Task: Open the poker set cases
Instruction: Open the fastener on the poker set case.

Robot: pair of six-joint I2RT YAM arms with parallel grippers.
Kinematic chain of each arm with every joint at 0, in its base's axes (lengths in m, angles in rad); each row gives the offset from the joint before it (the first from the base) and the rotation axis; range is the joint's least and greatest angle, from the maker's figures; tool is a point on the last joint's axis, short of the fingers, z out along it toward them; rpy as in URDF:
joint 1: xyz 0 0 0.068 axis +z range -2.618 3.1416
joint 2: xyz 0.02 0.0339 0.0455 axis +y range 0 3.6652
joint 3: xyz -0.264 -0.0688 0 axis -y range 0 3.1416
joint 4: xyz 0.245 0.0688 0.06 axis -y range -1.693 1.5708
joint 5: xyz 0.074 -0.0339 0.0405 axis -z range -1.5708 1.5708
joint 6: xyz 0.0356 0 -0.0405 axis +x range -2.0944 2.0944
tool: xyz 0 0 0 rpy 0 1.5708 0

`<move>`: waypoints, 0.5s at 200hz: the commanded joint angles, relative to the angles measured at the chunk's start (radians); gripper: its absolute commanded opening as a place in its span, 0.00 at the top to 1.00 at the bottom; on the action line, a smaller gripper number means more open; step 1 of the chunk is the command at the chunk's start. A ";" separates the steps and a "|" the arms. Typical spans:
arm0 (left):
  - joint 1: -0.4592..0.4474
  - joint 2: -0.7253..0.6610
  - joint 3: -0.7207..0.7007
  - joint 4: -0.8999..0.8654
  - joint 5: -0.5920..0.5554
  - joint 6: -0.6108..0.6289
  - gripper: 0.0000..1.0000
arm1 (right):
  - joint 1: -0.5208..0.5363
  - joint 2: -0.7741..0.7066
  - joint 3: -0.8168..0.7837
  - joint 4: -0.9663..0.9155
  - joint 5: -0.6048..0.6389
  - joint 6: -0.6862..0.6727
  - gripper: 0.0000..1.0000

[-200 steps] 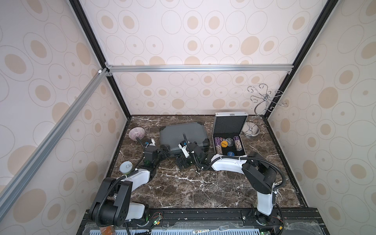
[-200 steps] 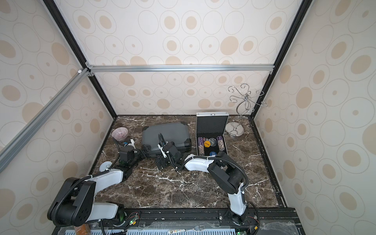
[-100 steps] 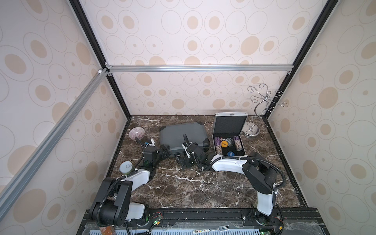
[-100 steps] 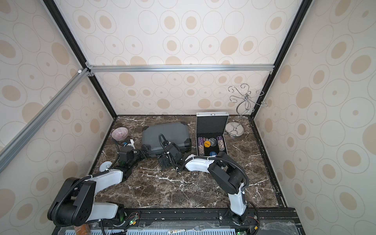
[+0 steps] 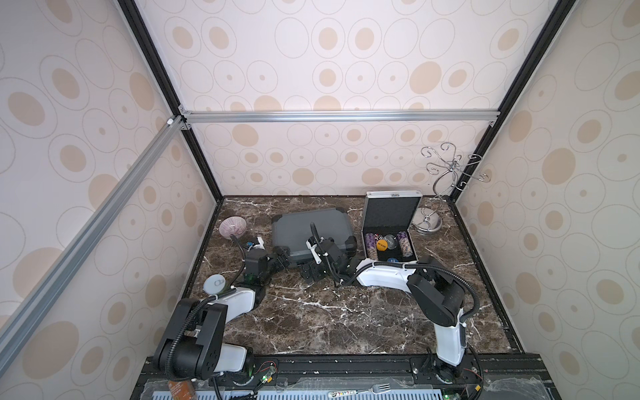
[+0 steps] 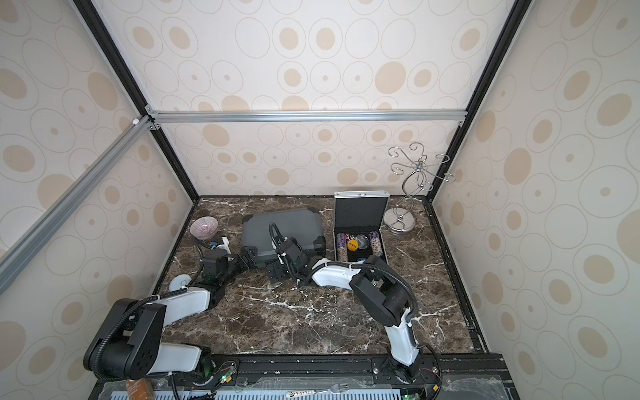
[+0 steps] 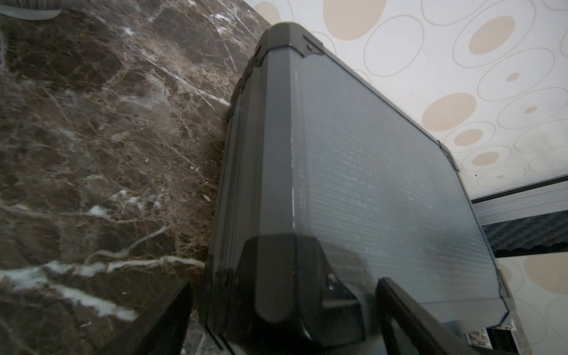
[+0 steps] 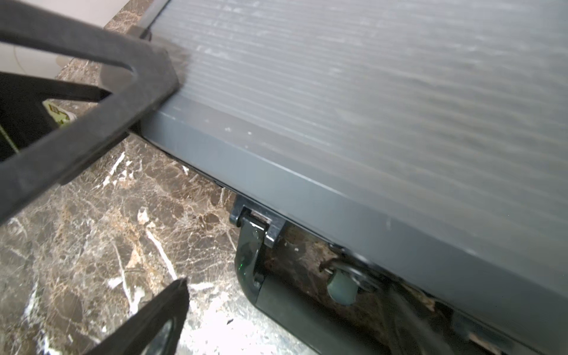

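Cases, two: you have the dark grey case (image 5: 304, 225) lying flat, lid down, with a ribbed top, black corners and a black handle (image 8: 307, 310) on its front edge; the silver case (image 5: 391, 211) stands open, chips (image 5: 371, 242) inside, well off beside the right pincer (image 5: 311, 272). Pincers, two, both released: the left pincer (image 5: 284, 259) straddles the grey case's near corner, the right is in front of its front edge, by the handle. One pink bowl (image 5: 232, 227), one chrome hook stand (image 5: 429, 223)

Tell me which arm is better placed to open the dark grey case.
Probably right: the right gripper is open beside the handle of the dark grey case; the left gripper only straddles a corner.
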 commanded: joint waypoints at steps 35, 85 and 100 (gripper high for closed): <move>0.008 0.038 -0.035 -0.095 0.027 -0.013 0.08 | 0.046 -0.041 -0.045 0.084 -0.111 -0.110 0.01; 0.020 0.025 -0.033 -0.056 0.068 -0.053 0.08 | 0.089 -0.099 -0.185 0.144 -0.129 -0.115 0.03; 0.023 0.026 -0.027 -0.060 0.070 -0.047 0.08 | 0.089 -0.120 -0.215 0.151 -0.096 -0.109 0.04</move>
